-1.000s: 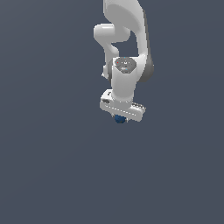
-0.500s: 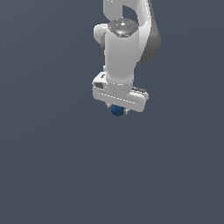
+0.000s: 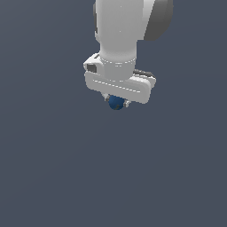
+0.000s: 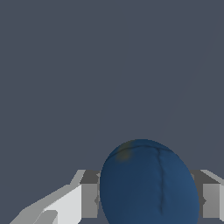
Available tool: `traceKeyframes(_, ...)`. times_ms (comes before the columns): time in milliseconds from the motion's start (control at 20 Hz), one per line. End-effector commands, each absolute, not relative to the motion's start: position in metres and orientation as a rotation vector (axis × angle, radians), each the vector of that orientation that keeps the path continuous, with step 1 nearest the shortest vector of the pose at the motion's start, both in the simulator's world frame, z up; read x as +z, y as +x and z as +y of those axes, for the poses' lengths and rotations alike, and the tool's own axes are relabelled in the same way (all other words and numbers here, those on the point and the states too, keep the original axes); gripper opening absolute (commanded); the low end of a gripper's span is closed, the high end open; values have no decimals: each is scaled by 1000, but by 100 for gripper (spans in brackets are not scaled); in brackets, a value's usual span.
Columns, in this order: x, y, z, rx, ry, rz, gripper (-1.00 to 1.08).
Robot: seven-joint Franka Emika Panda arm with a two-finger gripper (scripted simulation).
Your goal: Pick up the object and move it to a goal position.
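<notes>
1. Since a second ago, the arm has come closer to the exterior camera and now fills far more of that view; the tool [image 3: 117,103] has carried the ball [image 3: 116,102] along with it.
2. That tool is closed on the ball: in the wrist view the ball [image 4: 148,183] sits between the two fingers [image 4: 89,199], one on each side, both pressed against it.
3. In the exterior view the ball hangs just under the white tool body, only partly showing.
4. No worktop edge or goal marker shows in either view; the background is plain grey.
5. Judged from this, the pickup is done and the carry is under way; how much travel remains cannot be told.
</notes>
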State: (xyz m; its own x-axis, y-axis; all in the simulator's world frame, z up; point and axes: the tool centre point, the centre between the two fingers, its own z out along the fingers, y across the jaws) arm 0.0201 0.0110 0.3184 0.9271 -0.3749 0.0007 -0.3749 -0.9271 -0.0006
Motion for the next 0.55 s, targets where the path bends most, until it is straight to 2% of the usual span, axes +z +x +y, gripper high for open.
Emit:
traceKeyframes(0, 331, 24, 9, -1, -3084, 599, -100)
traceKeyframes(500, 347, 31, 6, -1, -3084, 599, -100)
